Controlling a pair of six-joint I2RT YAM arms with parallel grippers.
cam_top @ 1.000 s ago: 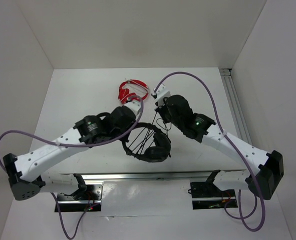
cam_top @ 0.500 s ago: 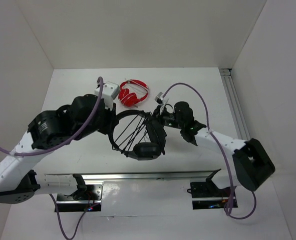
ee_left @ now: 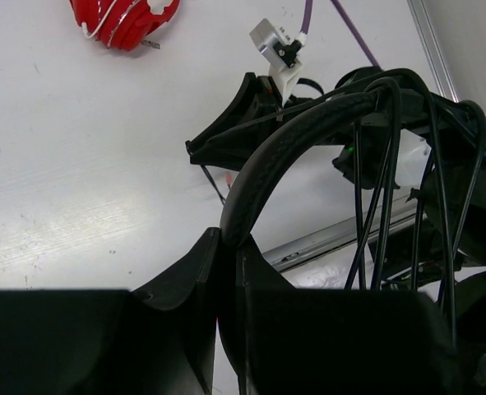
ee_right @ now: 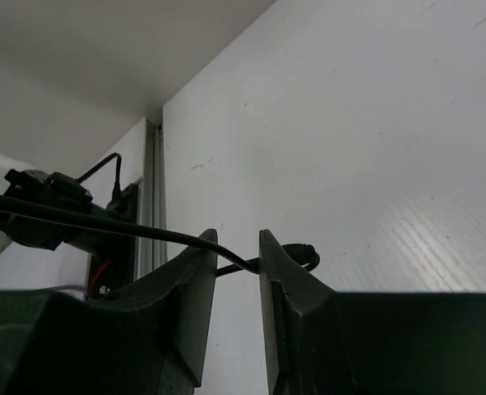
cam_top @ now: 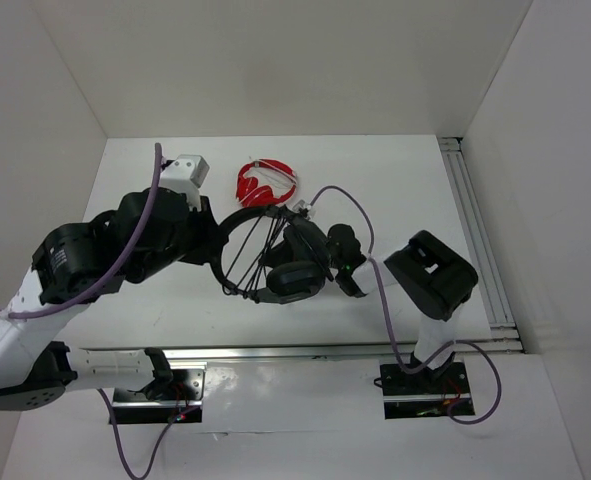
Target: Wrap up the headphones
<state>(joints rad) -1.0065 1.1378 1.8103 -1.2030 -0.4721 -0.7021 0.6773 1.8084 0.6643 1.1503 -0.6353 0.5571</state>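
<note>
The black headphones (cam_top: 275,258) hang above the table's middle, with one earcup (cam_top: 293,281) low and several cable strands stretched across the headband loop. My left gripper (cam_top: 218,255) is shut on the headband (ee_left: 292,140), which rises out between its jaws (ee_left: 230,243). My right gripper (cam_top: 297,232) sits by the earcups. In the right wrist view its jaws (ee_right: 234,239) stand slightly apart, and the thin black cable (ee_right: 144,230) runs across the gap, resting against the right finger with a small loop behind it.
Small red headphones (cam_top: 265,183) lie on the table behind the black ones, also at the top of the left wrist view (ee_left: 123,16). An aluminium rail (cam_top: 275,352) runs along the near edge and another rail (cam_top: 475,220) along the right side. White walls enclose the table.
My left arm has swung back to the left with the headband. My right arm has folded in, its gripper moving left toward the headphones. The headphones have turned and shifted left.
</note>
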